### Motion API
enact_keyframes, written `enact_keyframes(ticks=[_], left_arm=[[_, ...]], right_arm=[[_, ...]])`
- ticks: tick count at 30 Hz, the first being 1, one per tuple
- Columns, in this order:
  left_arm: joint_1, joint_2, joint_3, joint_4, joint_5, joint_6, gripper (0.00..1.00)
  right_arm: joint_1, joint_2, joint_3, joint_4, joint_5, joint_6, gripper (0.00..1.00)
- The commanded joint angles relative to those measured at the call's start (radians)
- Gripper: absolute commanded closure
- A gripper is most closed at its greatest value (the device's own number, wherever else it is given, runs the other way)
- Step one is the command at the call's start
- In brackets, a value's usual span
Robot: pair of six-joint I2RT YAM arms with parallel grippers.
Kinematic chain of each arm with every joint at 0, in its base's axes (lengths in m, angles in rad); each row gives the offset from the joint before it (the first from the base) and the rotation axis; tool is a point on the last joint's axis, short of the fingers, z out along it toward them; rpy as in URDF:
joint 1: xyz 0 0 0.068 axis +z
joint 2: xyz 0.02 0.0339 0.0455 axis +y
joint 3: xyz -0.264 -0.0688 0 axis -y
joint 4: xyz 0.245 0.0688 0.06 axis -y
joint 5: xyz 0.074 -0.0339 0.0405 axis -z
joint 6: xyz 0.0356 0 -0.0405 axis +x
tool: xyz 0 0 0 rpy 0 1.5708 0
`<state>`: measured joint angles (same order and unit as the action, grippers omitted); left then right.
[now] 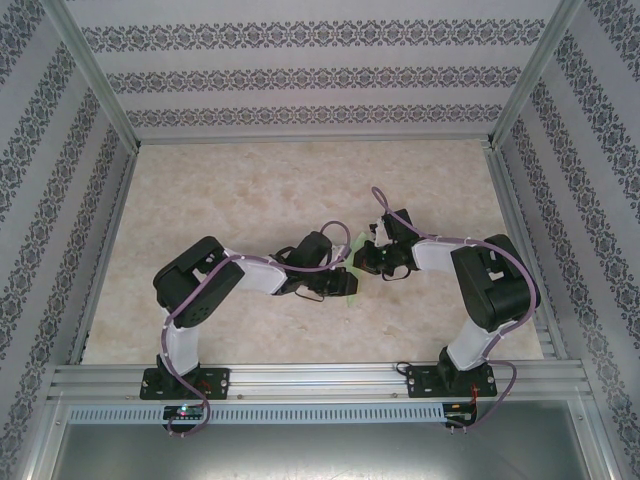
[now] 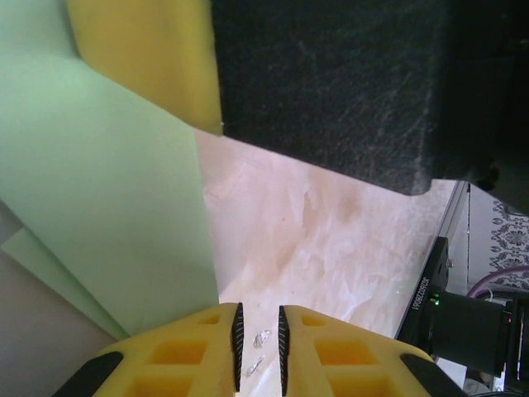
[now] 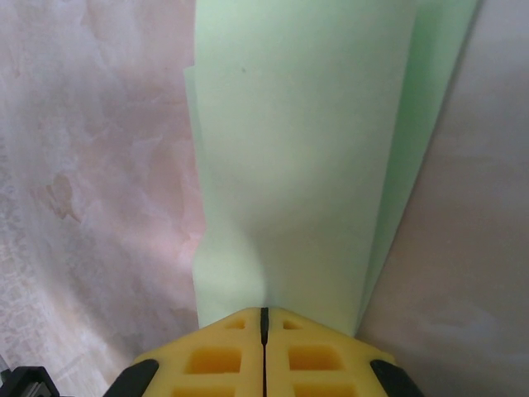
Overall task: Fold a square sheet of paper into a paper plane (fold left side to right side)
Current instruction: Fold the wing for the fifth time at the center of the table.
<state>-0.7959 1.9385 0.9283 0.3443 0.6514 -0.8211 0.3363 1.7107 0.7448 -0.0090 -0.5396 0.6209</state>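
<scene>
Right end effector (image 3: 264, 314) is pinching the folded mint-green paper sheet (image 3: 297, 165) at its edge (image 1: 250, 190), likely keeping layers aligned for creasing. Left end effector (image 2: 259, 318) is sitting just beside it, jaws slightly parted, gripping nothing.

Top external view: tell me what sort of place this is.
Probably a purpose-built robot test enclosure: wallpapered panel walls, an aluminium frame rail along the near edge, and a marble-look tabletop.

My right fingers (image 3: 215, 356) pinch one edge of the pale mint-green sheet of paper (image 3: 297, 165), folded into overlapping layers, near the middle of the table (image 1: 250, 180).
</scene>
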Motion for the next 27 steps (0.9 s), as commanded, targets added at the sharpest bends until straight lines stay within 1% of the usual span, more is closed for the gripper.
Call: enact_keyframes(ticks=[1,14,22,27], left_arm=[[-0.022,0.020,0.031,0.025,0.031,-0.008,0.78],[-0.026,0.055,0.080,-0.091,0.001,0.002,0.79],[-0.029,0.079,0.105,-0.114,0.007,0.002,0.79],[-0.029,0.086,0.115,-0.151,-0.005,0.000,0.81]], right_arm=[[0.001,0.053,-0.009,-0.078,0.051,-0.020,0.93],[-0.007,0.037,-0.001,-0.077,0.043,-0.028,0.93],[-0.011,0.035,0.004,-0.075,0.034,-0.028,0.93],[-0.022,0.026,0.004,-0.065,0.025,-0.037,0.93]])
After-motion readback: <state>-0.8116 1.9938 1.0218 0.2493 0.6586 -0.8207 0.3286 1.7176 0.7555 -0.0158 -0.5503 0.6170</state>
